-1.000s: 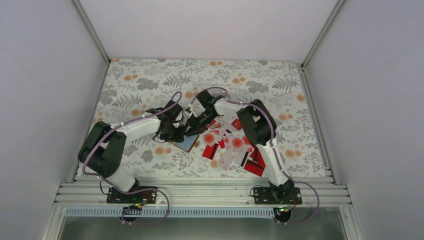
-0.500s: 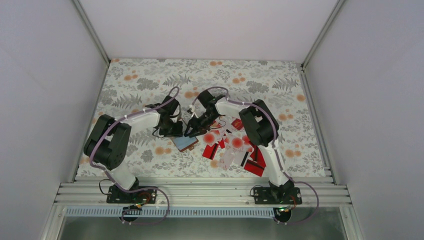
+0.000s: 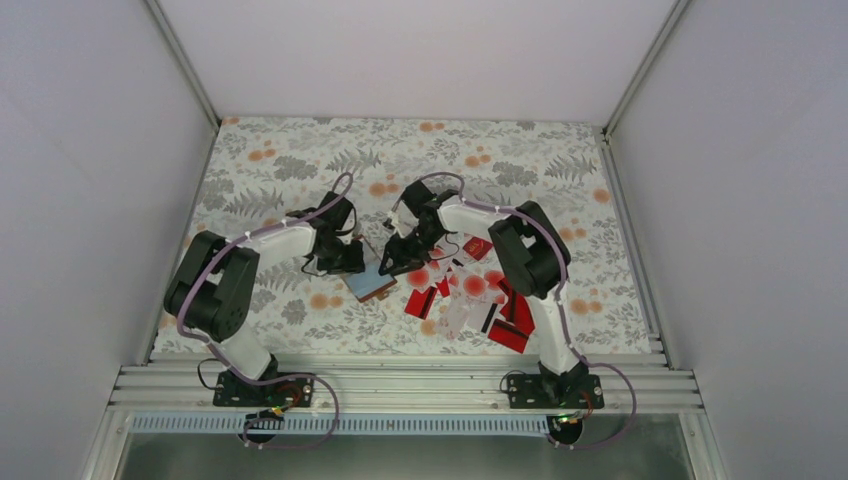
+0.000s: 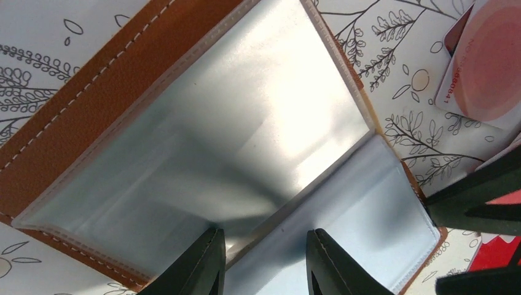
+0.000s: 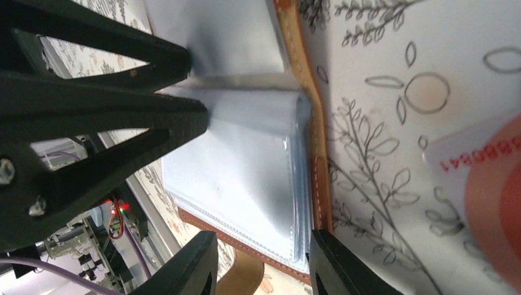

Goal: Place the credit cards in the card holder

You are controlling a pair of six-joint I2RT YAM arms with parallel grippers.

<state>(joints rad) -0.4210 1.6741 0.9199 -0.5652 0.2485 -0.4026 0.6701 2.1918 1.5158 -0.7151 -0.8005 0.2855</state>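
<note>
The card holder (image 3: pixel 368 284) is laid open on the floral-printed tabletop (image 3: pixel 290 165), between the two grippers and just left of the scattered credit cards (image 3: pixel 472 288), flat rectangles in solid red or white with red blotches. Its cover is seen as grained tan leather with a pale stitched border. Inside, glossy clear plastic sleeves (image 4: pixel 246 123) with welded seams are stacked. One sleeve leaf is raised from the stack, and its edge runs into the gap between the tapered black fingers of the left gripper (image 4: pixel 264 239). The jaws are set partly apart, and whether the leaf is pinched cannot be told. The right gripper (image 5: pixel 264 246) is poised over the holder's stitched edge, fingers parted, nothing grasped. A white card (image 5: pixel 473 184) with a soft round red blotch and printed digits is seen lying flat near the holder, not touching it.
</note>
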